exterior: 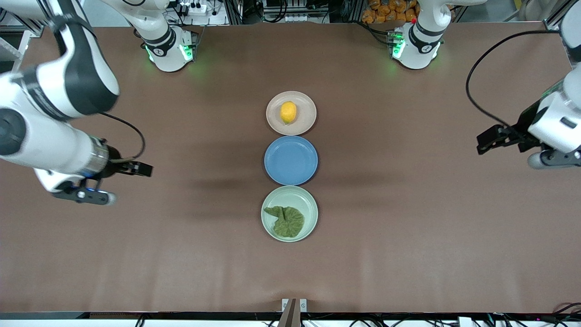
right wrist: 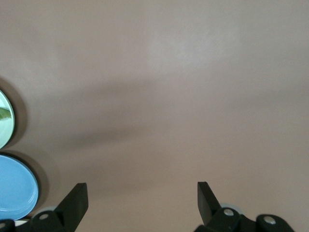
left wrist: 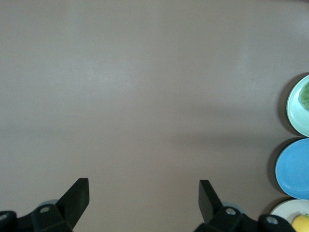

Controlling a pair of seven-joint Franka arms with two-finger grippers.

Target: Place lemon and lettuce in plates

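Observation:
The lemon (exterior: 288,112) lies in the beige-pink plate (exterior: 307,113), the plate nearest the robots' bases. The lettuce (exterior: 286,221) lies flat in the mint green plate (exterior: 296,197), the plate nearest the front camera. My left gripper (exterior: 482,143) is open and empty, held above bare table toward the left arm's end. My right gripper (exterior: 145,169) is open and empty, above bare table toward the right arm's end. The left wrist view shows its gripper (left wrist: 144,193) over bare table, with the green plate (left wrist: 298,112), lettuce (left wrist: 306,96) and lemon (left wrist: 301,224) at the edge. The right wrist view shows its gripper (right wrist: 142,195) and the green plate (right wrist: 5,123).
A blue plate (exterior: 291,160) stands empty between the two other plates, in a row down the table's middle; it also shows in the left wrist view (left wrist: 294,169) and the right wrist view (right wrist: 14,188). Brown table (exterior: 408,227) spreads wide on both sides of the plates.

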